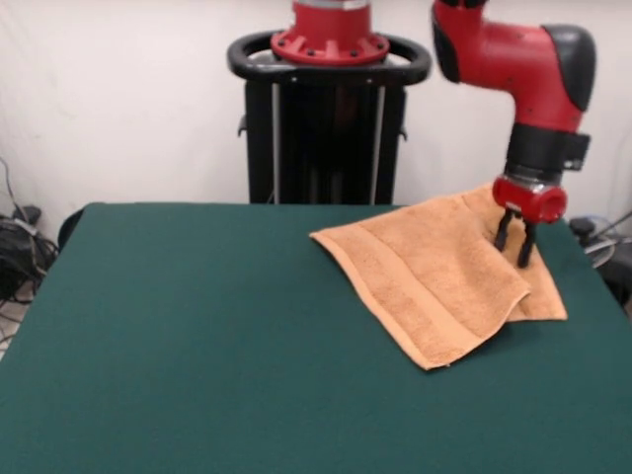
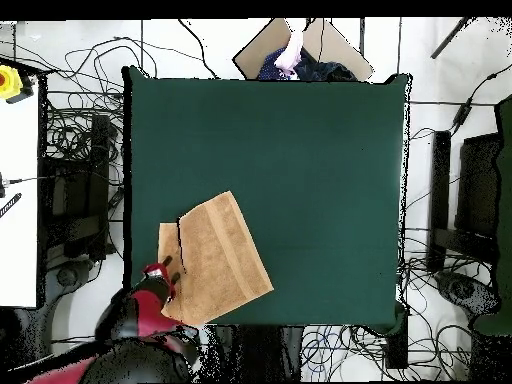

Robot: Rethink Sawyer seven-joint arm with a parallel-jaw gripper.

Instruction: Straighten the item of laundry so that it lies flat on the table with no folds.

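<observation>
The peach terry towel (image 1: 434,272) lies on the dark green table (image 1: 197,336) at its right side near the robot. It is folded over itself: the upper layer runs diagonally, and a strip of the lower layer (image 1: 543,296) sticks out at the right. A woven band runs along the upper layer's left edge. My gripper (image 1: 514,245) hangs from the red arm over the towel's right part. Its two dark fingers stand slightly apart with the tips at the cloth. In the overhead view the gripper (image 2: 166,270) is at the left edge of the towel (image 2: 222,260).
The black pedestal (image 1: 326,118) stands behind the table's far edge. Cables lie on the floor all round the table (image 2: 60,150). A cardboard box with cloths shows at the top edge of the overhead view, beyond the table. Most of the green top lies left of the towel.
</observation>
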